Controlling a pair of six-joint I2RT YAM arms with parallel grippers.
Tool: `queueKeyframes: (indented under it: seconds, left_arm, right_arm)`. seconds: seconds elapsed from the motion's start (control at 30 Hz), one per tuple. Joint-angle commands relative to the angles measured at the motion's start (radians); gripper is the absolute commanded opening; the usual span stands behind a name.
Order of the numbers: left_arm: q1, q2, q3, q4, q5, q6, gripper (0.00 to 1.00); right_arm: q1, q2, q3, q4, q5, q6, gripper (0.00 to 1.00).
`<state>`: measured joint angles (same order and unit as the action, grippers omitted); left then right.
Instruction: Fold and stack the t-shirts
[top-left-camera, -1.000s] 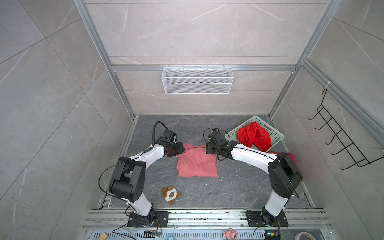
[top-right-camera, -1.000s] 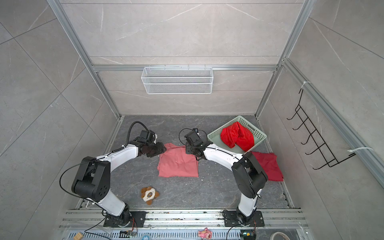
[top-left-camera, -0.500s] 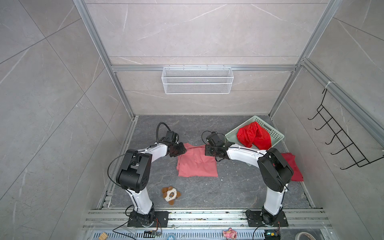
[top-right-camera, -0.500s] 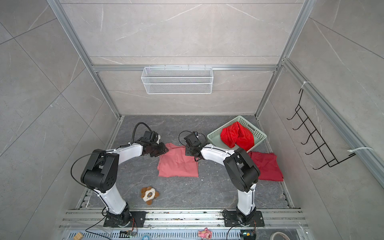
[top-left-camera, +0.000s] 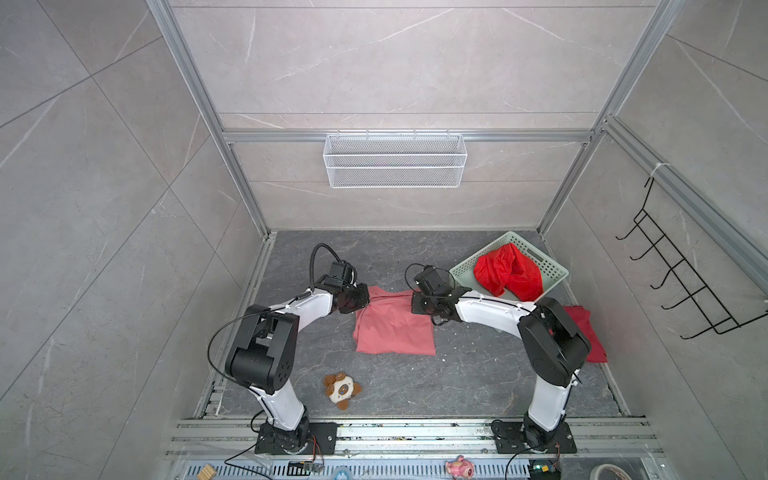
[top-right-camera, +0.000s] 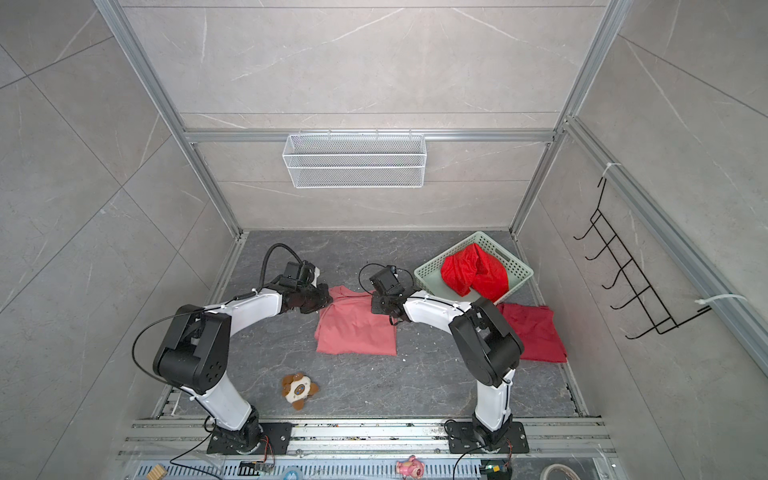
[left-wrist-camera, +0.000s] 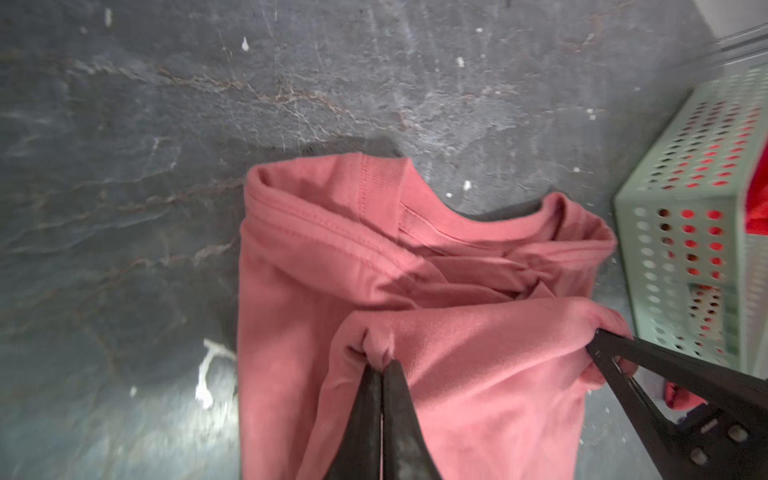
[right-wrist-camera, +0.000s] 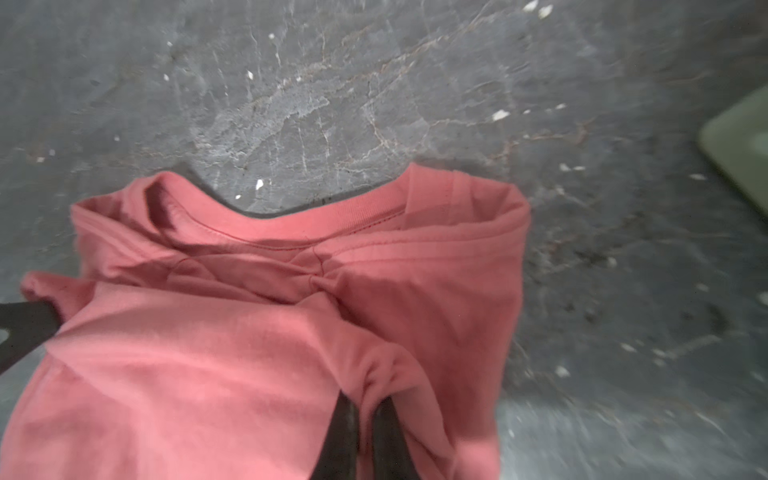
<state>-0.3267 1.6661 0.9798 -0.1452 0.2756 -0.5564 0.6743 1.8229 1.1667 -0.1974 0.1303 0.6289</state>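
Note:
A salmon-pink t-shirt (top-left-camera: 395, 332) (top-right-camera: 357, 328) lies on the dark floor between my arms, its collar (left-wrist-camera: 478, 228) toward the back wall. In both top views my left gripper (top-left-camera: 365, 300) (top-right-camera: 330, 300) sits at its far left corner and my right gripper (top-left-camera: 413, 305) (top-right-camera: 374, 305) at its far right corner. Each wrist view shows its own gripper (left-wrist-camera: 380, 365) (right-wrist-camera: 365, 405) shut on a raised pinch of pink cloth just short of the collar. A scarlet t-shirt (top-left-camera: 507, 274) is bunched in the green basket (top-left-camera: 552, 270). A dark crimson t-shirt (top-left-camera: 590, 332) lies flat at the right.
A small brown-and-white plush toy (top-left-camera: 342, 388) lies on the floor near the front rail. A white wire basket (top-left-camera: 395, 166) hangs on the back wall and a black hook rack (top-left-camera: 685, 282) on the right wall. The green basket stands close behind my right arm.
Both grippers have gone from open to shut, each pinching the salmon-pink t-shirt's far edge. The arms have shifted only slightly.

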Motion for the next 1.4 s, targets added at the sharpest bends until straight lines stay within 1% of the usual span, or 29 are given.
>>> queueKeyframes:
  seconds: [0.0, 0.17, 0.27, 0.33, 0.4, 0.53, 0.7, 0.83, 0.93, 0.97, 1.0, 1.03, 1.13, 1.23, 1.3, 1.37]
  left_arm:
    - [-0.001, -0.149, -0.020, -0.014, 0.017, -0.029, 0.00]
    - [-0.002, -0.300, -0.051, -0.033, 0.017, -0.060, 0.00]
    - [-0.002, -0.336, -0.034, -0.033, 0.004, -0.065, 0.00]
    - [-0.002, -0.326, -0.016, -0.027, -0.013, -0.058, 0.00]
    - [0.000, -0.288, 0.012, -0.025, -0.012, -0.045, 0.00]
    - [0.000, -0.176, 0.046, 0.020, -0.001, -0.042, 0.00]
    - [0.009, -0.016, 0.104, 0.054, -0.034, -0.024, 0.00]
    - [0.034, 0.088, 0.147, 0.087, -0.064, -0.053, 0.00]
    - [0.052, 0.154, 0.177, 0.087, -0.074, -0.099, 0.00]
    - [0.058, 0.174, 0.190, 0.075, -0.072, -0.116, 0.00]
    - [0.059, 0.185, 0.203, 0.059, -0.072, -0.125, 0.04]
    - [0.059, 0.189, 0.213, 0.041, -0.080, -0.130, 0.12]
    - [0.059, 0.159, 0.217, 0.012, -0.119, -0.131, 0.27]
    - [0.060, 0.105, 0.215, -0.019, -0.167, -0.119, 0.37]
    - [0.058, 0.063, 0.212, -0.043, -0.196, -0.107, 0.39]
    - [0.050, 0.020, 0.213, -0.073, -0.211, -0.080, 0.39]
  right_arm:
    - [0.007, -0.132, -0.035, -0.044, 0.035, -0.011, 0.00]
    - [0.028, -0.237, -0.038, -0.078, 0.061, -0.029, 0.00]
    - [0.028, -0.259, -0.012, -0.089, 0.092, -0.038, 0.01]
    - [0.026, -0.233, 0.035, -0.107, 0.112, -0.061, 0.01]
    - [0.023, -0.181, 0.084, -0.121, 0.117, -0.086, 0.01]
    - [0.013, -0.057, 0.160, -0.112, 0.100, -0.093, 0.02]
    - [-0.016, 0.086, 0.245, -0.085, 0.115, -0.090, 0.02]
    - [-0.049, 0.188, 0.321, -0.054, 0.128, -0.081, 0.04]
    - [-0.072, 0.270, 0.401, -0.071, 0.123, -0.081, 0.16]
    - [-0.075, 0.292, 0.424, -0.081, 0.123, -0.082, 0.23]
    - [-0.078, 0.308, 0.442, -0.096, 0.124, -0.081, 0.30]
    - [-0.079, 0.311, 0.451, -0.107, 0.130, -0.081, 0.37]
    - [-0.080, 0.260, 0.403, -0.085, 0.180, -0.085, 0.47]
    - [-0.080, 0.184, 0.358, -0.102, 0.244, -0.106, 0.51]
    - [-0.079, 0.129, 0.327, -0.120, 0.261, -0.111, 0.51]
    - [-0.075, 0.074, 0.295, -0.143, 0.261, -0.102, 0.49]
